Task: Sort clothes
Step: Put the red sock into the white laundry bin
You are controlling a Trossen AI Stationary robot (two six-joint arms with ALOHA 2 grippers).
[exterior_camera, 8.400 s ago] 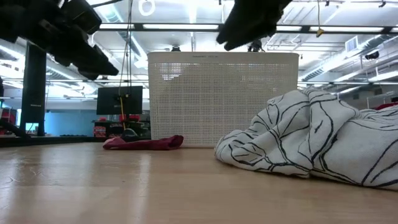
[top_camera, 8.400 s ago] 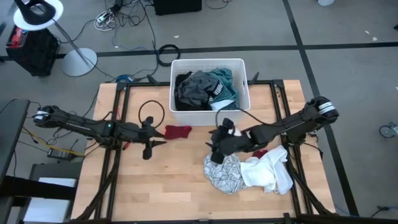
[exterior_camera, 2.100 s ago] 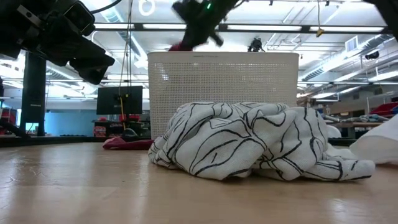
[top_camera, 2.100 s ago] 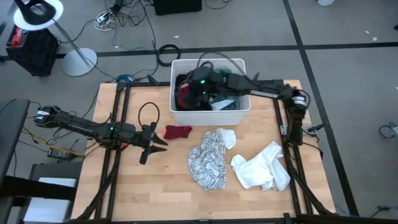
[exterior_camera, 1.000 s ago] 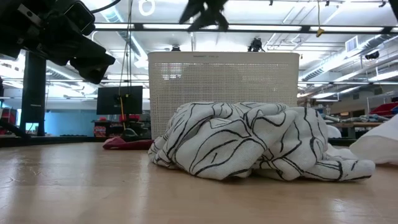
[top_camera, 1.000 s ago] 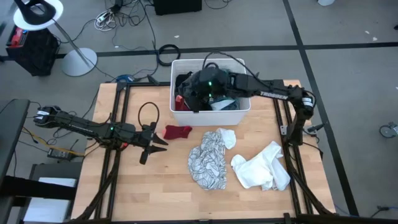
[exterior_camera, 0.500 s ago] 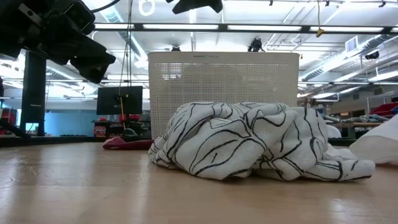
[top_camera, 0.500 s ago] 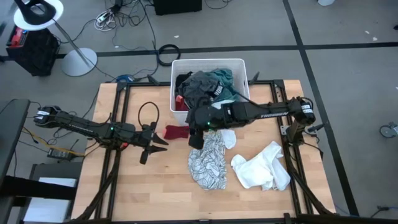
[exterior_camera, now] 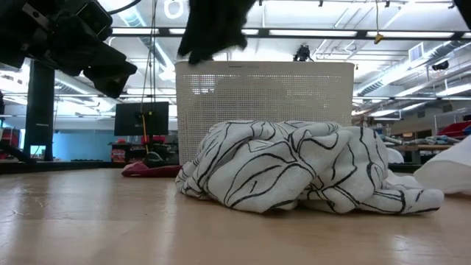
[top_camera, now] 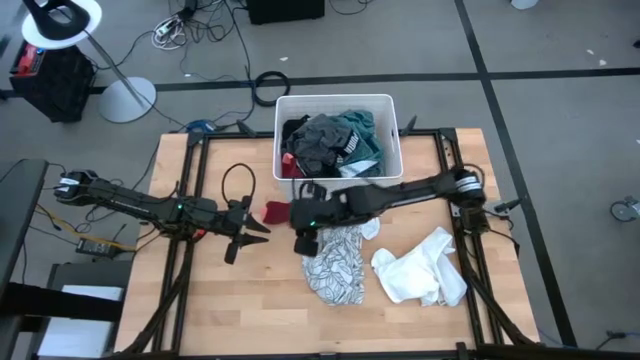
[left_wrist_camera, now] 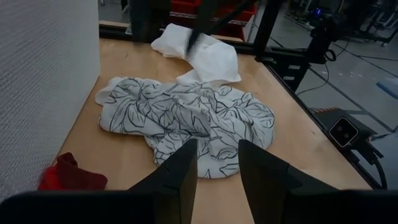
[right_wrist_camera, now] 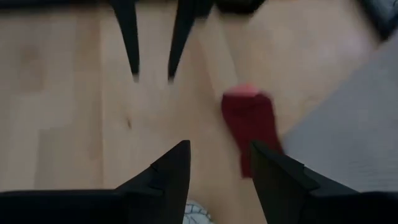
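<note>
Right hand, fingers parted and empty, above the counter between red piece and white-patterned piece; left hand open, empty, beside.

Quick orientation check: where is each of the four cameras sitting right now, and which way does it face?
High view: overhead, straight down on the bin, both arms showing.
Low view: table height, facing the patterned cloth; dark arm parts overhead.
Left wrist view: left gripper open, facing that cloth.
Right wrist view: right gripper open, above the red cloth, which all four views share; left fingers beyond.
</note>
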